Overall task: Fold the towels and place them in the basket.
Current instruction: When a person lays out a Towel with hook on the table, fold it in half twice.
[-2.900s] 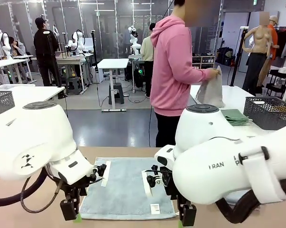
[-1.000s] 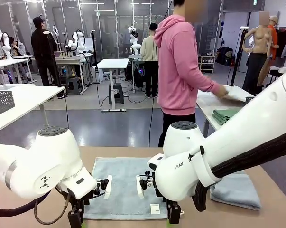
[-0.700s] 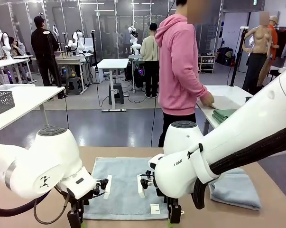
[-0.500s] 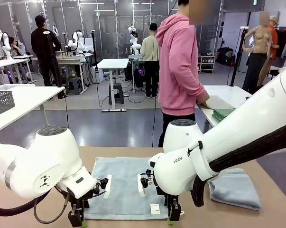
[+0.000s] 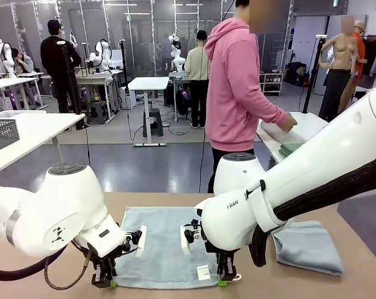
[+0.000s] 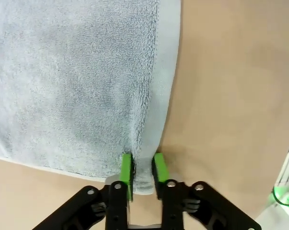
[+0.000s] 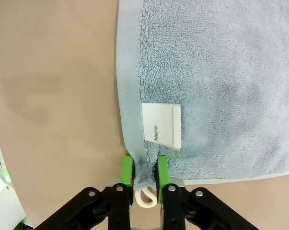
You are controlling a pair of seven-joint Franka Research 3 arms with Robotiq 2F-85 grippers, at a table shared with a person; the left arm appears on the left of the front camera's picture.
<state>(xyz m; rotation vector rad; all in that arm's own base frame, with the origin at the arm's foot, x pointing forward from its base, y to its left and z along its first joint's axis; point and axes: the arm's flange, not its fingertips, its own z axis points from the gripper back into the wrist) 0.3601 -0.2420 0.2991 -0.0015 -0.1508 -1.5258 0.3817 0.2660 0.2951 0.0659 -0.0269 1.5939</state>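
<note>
I see 2 near corners taken: left gripper (image 6: 140, 171) pinched tight on the flat towel (image 6: 77, 72), right gripper (image 7: 144, 173) clamped on its corner by the loop (image 7: 145, 198) and label (image 7: 162, 125).

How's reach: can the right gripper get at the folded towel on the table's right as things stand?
Probably not yet. The right gripper is pinched on a corner of the flat towel, by its loop. The folded towel lies uncovered beside that arm, so the way looks free once it lets go.
</note>
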